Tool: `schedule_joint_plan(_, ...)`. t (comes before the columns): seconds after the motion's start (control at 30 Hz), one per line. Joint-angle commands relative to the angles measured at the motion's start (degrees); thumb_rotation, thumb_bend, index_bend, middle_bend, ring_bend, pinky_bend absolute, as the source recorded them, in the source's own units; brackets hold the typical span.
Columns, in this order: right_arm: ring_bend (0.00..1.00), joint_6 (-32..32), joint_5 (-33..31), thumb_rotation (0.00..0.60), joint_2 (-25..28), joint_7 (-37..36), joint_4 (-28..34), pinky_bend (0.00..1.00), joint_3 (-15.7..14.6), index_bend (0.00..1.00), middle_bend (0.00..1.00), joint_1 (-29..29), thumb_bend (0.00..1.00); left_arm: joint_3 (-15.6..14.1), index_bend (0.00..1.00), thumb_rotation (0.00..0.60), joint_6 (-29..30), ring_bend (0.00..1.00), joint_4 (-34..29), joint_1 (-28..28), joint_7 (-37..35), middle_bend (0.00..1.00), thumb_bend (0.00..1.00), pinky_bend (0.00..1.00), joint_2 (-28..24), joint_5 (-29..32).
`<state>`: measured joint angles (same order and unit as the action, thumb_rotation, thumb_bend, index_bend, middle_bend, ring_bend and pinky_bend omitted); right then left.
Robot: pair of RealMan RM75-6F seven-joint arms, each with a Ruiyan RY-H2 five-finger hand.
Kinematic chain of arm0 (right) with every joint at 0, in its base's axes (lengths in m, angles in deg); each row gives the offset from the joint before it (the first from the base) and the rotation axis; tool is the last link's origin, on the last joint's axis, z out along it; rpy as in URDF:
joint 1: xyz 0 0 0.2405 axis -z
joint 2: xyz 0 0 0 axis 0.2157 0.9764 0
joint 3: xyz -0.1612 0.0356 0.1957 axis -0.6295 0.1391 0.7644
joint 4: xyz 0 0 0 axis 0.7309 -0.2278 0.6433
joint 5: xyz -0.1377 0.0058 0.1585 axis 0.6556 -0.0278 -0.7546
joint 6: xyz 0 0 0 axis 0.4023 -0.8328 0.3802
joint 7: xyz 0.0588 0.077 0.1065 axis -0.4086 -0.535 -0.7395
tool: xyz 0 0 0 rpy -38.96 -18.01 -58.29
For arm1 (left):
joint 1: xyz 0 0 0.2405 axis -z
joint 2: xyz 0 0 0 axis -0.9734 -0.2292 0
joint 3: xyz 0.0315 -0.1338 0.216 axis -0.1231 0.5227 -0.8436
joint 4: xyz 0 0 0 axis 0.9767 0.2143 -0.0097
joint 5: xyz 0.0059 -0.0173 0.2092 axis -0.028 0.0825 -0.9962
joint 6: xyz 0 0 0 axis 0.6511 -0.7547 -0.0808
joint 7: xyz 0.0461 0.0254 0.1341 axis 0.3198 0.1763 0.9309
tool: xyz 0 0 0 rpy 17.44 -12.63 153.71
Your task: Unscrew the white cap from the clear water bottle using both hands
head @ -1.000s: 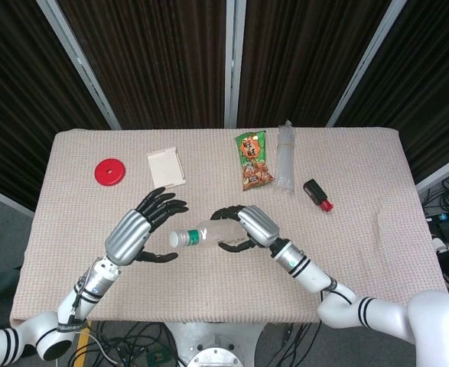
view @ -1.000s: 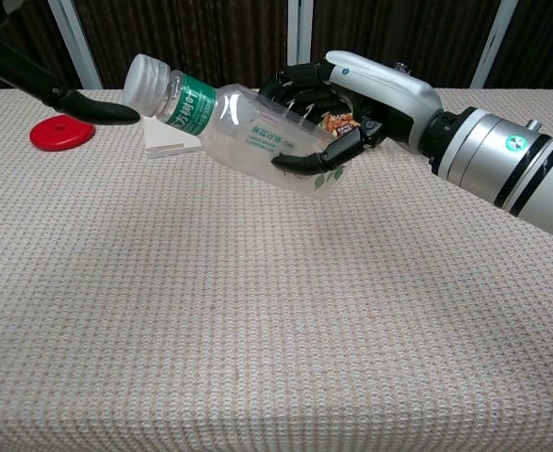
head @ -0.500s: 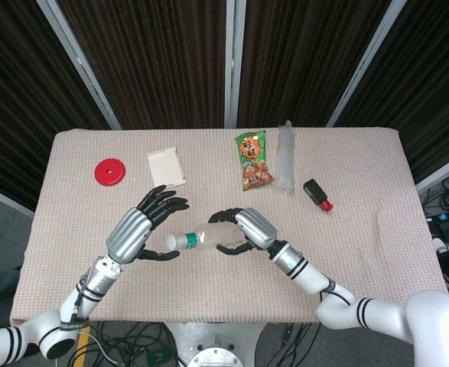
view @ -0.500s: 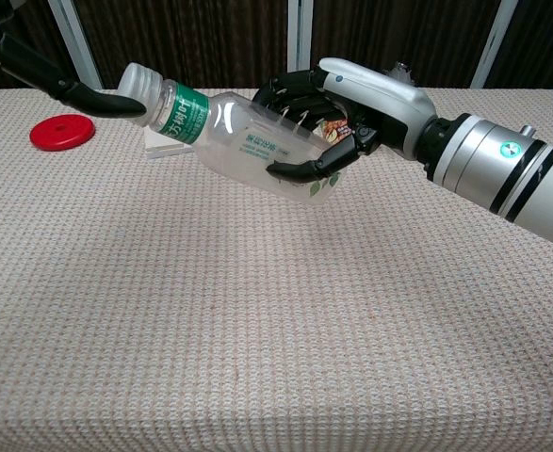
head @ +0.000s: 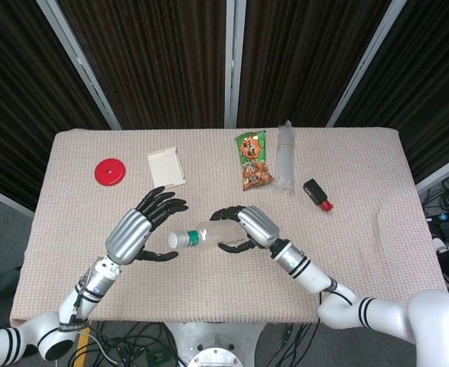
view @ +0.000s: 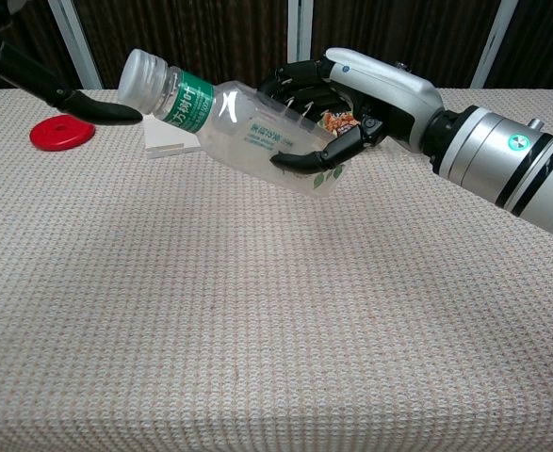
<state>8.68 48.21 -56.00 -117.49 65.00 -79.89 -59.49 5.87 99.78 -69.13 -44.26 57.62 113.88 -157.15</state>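
With the bottle (view: 257, 132) held above the desk at frame centre, clamped in the right robot hand (head: 247, 228), close the spread, empty left robot hand (head: 144, 227) squarely around the cap (view: 140, 73) before twisting.

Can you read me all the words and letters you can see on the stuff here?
Clear water bottle, green label band: white Chinese characters, too blurred to read.
Same bottle, clear side: small green print, too small to read.
Snack packet: large characters, too small to read.
Right forearm's round green badge: unreadable.
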Motion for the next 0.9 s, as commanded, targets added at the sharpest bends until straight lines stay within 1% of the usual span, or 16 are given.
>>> schedule_joint_plan(0.03, 0.38, 0.3, 0.0, 0.600, 0.1, 0.1, 0.2, 0.46, -0.1, 0.63, 0.53, -0.1, 0.46, 0.1, 0.18, 0.600, 0.2, 0.08, 0.2, 0.0, 0.1, 0.16, 0.00, 0.04, 0.1, 0.0)
schedule_joint_plan(0.2, 0.38, 1.2, -0.2, 0.600, -0.3, 0.3, 0.0, 0.46, -0.3, 0.63, 0.53, -0.5, 0.46, 0.3, 0.18, 0.600, 0.4, 0.08, -0.2, 0.2, 0.2, 0.16, 0.00, 0.04, 0.2, -0.3)
schedule_joint_plan(0.53, 0.38, 0.7, -0.2, 0.600, -0.6, -0.1, -0.5, 0.46, -0.2, 0.63, 0.53, -0.5, 0.46, 0.1, 0.18, 0.600, 0.3, 0.08, -0.9, 0.5, 0.5, 0.16, 0.00, 0.04, -0.2, -0.6)
schedule_joint_plan(0.9, 0.38, 0.4, -0.1, 0.600, 0.0, 0.0, 0.1, 0.46, -0.4, 0.63, 0.53, -0.2, 0.46, -0.3, 0.18, 0.600, 0.3, 0.08, 0.1, 0.2, 0.7, 0.16, 0.00, 0.04, 0.1, 0.0)
